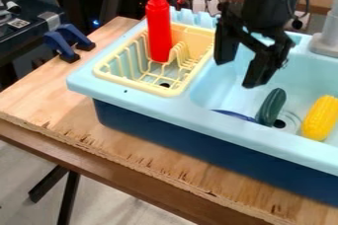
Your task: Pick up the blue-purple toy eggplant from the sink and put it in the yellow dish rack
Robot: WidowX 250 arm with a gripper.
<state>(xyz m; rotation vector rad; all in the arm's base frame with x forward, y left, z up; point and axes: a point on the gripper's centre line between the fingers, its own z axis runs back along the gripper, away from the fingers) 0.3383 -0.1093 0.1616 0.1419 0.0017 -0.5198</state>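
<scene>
The black gripper (239, 71) hangs over the basin of the blue sink (218, 83), its two fingers spread apart with nothing between them. Just below and right of it, a dark green cucumber (271, 106) lies in the basin, beside the drain. A yellow corn cob (320, 118) rests farther right in the same basin. Near the basin's front wall, a dark blue object (235, 115) is partly hidden by the rim and touches the cucumber's lower end. To the gripper's left, a red bottle (158, 26) stands upright in the yellow dish rack (129, 88).
A grey faucet base (325, 43) stands at the sink's back right. Blue clamps (66, 41) grip the wooden board's (39, 95) left edge, near dark equipment. The sink's raised rim and the rack's walls surround the objects.
</scene>
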